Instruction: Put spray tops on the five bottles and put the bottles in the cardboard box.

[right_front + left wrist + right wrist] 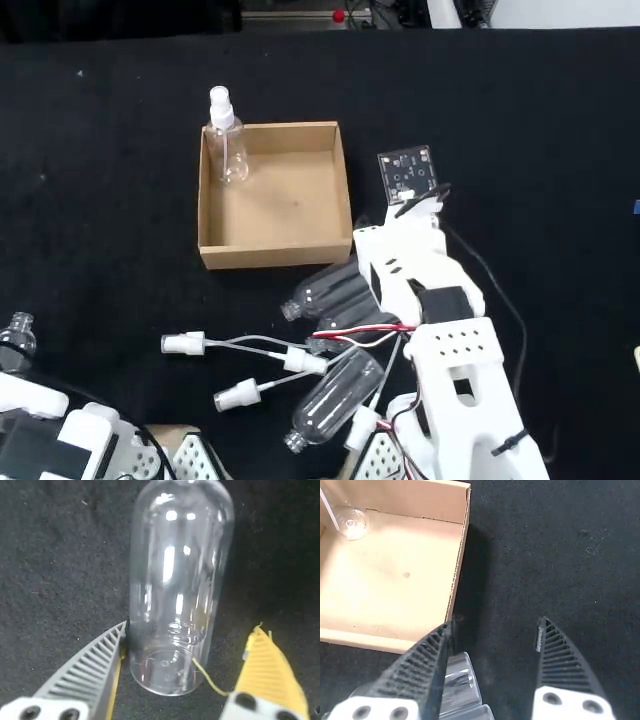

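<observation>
A capped bottle (226, 140) stands in the far left corner of the cardboard box (342, 190); its base (351, 522) also shows in the right wrist view. My left gripper (190, 629) is open around an upright topless clear bottle (180, 580), one finger touching it; that bottle (18, 335) stands at the near left. My right gripper (495, 624) hangs open and empty over the cloth just off the box (462, 545), near its front right corner. A lying bottle (460, 685) sits under one of its fingers. Three uncapped bottles (330, 288) (335, 400) lie beside the right arm (440, 320).
Four loose spray tops (185, 343) (240, 395) (305, 360) with thin tubes lie on the black cloth in front of the box. Red and white cables (365, 330) cross the lying bottles. Bare cloth stretches left, right and behind the box.
</observation>
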You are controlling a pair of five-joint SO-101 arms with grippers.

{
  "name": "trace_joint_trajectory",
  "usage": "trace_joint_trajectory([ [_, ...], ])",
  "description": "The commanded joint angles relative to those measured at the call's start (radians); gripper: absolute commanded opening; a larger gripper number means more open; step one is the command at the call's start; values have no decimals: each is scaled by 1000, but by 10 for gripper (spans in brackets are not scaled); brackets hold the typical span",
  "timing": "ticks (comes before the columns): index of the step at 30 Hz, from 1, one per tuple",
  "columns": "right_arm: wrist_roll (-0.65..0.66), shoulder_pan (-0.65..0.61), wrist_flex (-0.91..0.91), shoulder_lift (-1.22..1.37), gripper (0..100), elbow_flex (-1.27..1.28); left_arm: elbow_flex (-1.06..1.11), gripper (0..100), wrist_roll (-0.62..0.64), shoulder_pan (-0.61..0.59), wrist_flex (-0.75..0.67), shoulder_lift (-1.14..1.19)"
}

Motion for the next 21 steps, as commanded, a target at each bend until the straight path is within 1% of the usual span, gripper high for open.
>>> trace_joint_trajectory([
  [1, 3, 17, -26, 2, 243, -5, -70, 352, -26, 30, -2, -17],
  [5, 3, 17, -26, 5, 243, -5, -143, 352, -23, 93, 41, -8],
  [9, 3, 17, -26, 5, 243, -5, -217, 352, 58, 154, 40, -5],
  [14, 3, 17, -25, 5, 243, -5, -206, 352, 72, 196, 28, -5],
  [16, 3, 17, -23, 5, 243, -5, -185, 352, 69, 189, -37, -5],
  [19, 3, 18, -23, 5, 243, -5, -143, 352, 71, 171, -175, -3],
  [21, 3, 18, -23, 5, 243, -5, -137, 352, 78, 165, -235, -3],
])
